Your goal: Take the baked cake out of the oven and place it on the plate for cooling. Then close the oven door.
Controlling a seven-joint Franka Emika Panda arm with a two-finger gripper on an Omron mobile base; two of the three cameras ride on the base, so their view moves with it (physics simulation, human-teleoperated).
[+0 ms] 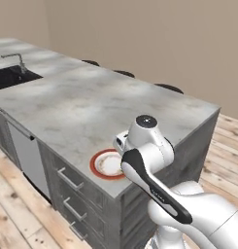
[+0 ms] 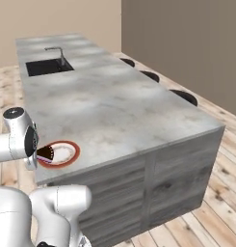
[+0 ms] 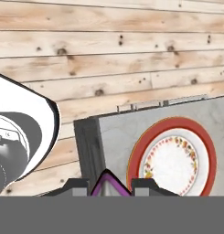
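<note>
1. From the left side, the plate sits near the front corner of the grey island counter, partly hidden behind the arm's white wrist.
2. From the right side, the plate shows more fully, and a dark wedge with a purple edge hangs over its near rim, beside the wrist.
3. The hand camera looks straight down: the plate lies just beyond the gripper, whose fingers are drawn close on that purple-edged wedge.
4. The sink lies at the far end, and the left view adds drawer handles below the plate.
</note>
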